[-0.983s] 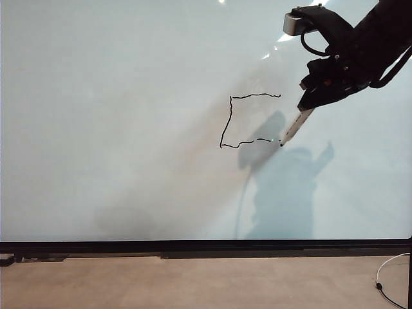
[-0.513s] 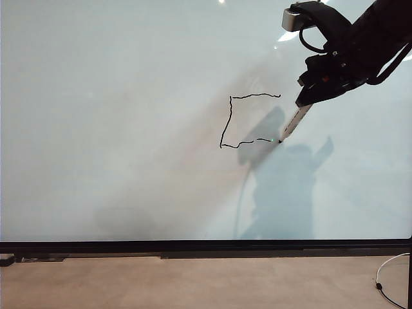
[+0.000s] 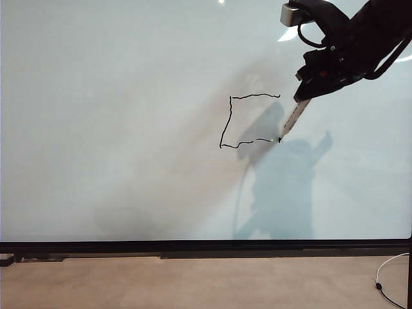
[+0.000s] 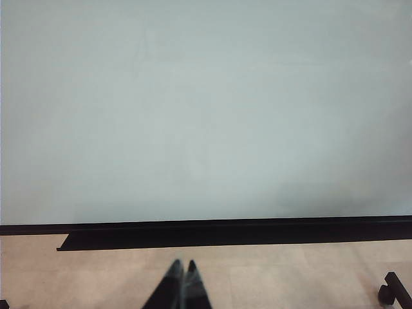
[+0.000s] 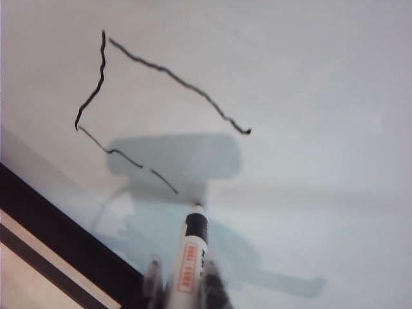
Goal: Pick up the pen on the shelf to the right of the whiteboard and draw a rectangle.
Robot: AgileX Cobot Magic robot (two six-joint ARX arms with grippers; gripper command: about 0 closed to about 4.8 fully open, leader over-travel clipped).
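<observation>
Glossy whiteboard (image 3: 129, 129), wobbly black rectangle (image 3: 248, 121) outline

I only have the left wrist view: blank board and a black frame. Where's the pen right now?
Observer: The right hand is shut on the pen, up at the right of the whiteboard. The tip sits at the lower right corner of the rectangle.
Operator: Is the rectangle finished?
Observer: No. Top, left and a gappy bottom side are drawn; the right side is missing.
Operator: And my left hand?
Observer: The exterior view doesn't show it. Your view has the left hand shut, low before the board's frame, holding nothing.
</observation>
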